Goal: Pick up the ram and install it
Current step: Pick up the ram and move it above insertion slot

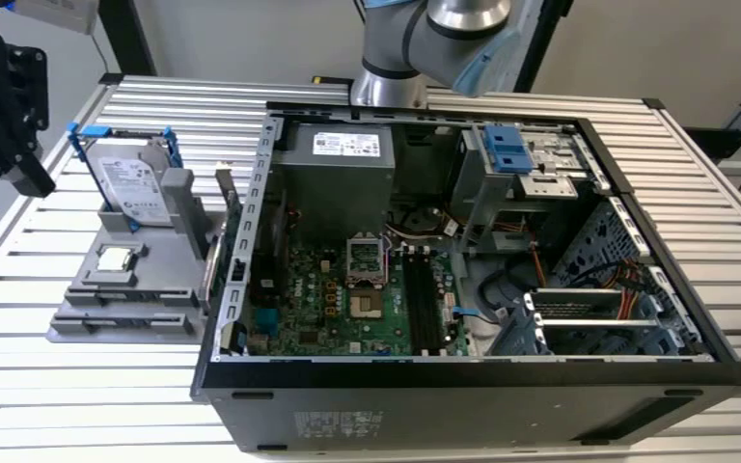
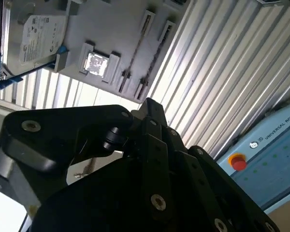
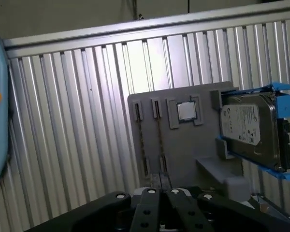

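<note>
Ram (image 3: 142, 137) looks unpicked in the gray holder (image 1: 123, 320), 9 o'clock of the PC case (image 1: 474, 374); gripper (image 1: 13, 145) state, shut and empty.

Parts counted by kind

Two ram sticks are counted, a first ram stick (image 3: 141, 140) and a second ram stick (image 3: 160, 140); one hard drive (image 3: 246, 128), one processor chip (image 3: 186, 111), one grey fixture (image 3: 193, 145) and one computer case (image 1: 474, 371) are counted.

Silver-grey arm (image 1: 390, 48) with pale blue cap (image 1: 493, 58), black screw-studded tool (image 3: 159, 193).
</note>
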Controlling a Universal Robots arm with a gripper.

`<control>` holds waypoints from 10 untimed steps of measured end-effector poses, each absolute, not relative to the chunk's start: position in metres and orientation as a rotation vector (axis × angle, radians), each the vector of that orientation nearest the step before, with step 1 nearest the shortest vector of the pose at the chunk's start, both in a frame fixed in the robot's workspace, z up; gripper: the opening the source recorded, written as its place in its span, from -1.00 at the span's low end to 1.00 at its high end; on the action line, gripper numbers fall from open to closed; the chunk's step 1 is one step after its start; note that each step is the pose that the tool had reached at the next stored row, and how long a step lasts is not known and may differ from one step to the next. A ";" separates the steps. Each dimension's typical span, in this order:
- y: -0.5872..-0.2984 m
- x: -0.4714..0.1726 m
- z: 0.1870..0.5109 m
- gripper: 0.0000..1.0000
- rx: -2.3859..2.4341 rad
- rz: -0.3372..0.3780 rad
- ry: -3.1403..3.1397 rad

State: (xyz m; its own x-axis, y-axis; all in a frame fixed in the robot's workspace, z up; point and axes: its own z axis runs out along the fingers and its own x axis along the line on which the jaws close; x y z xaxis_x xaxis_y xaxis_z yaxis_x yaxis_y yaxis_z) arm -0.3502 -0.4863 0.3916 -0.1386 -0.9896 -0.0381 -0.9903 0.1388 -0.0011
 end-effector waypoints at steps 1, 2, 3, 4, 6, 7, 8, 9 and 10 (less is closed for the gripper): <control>-0.486 -0.350 0.392 -1.00 -2.064 0.038 2.329; -0.486 -0.350 0.392 -1.00 -2.085 0.038 2.311; -0.486 -0.350 0.392 -1.00 -2.106 0.039 2.292; -0.486 -0.350 0.392 -1.00 -2.127 0.039 2.273; -0.486 -0.350 0.392 -1.00 -2.169 0.040 2.234; -0.486 -0.350 0.392 -1.00 -2.189 0.041 2.214; -0.486 -0.350 0.392 -1.00 -2.208 0.041 2.195; -0.486 -0.350 0.392 -1.00 -2.227 0.041 2.177; -0.486 -0.350 0.392 -1.00 -2.242 0.042 2.161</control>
